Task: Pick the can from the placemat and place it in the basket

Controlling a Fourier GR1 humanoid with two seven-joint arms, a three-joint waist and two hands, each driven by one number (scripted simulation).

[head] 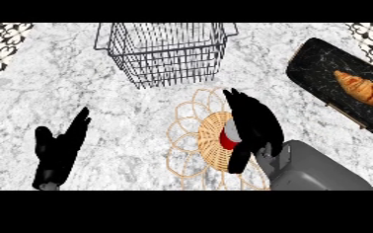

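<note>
A red can with a silver top [229,134] stands on a round woven wicker placemat [202,128] with petal loops, in the middle of the counter. My right hand [255,123] covers the can from the right, fingers stretched past it and thumb low beside it; most of the can is hidden. A dark wire basket [166,49] stands behind the placemat at the top centre, with nothing in it. My left hand [58,148] rests open at the lower left, fingers up, far from the can.
A black marbled tray [320,74] with a croissant [357,86] lies at the right edge. Patterned tiles show in both upper corners. The marble counter runs between basket and placemat.
</note>
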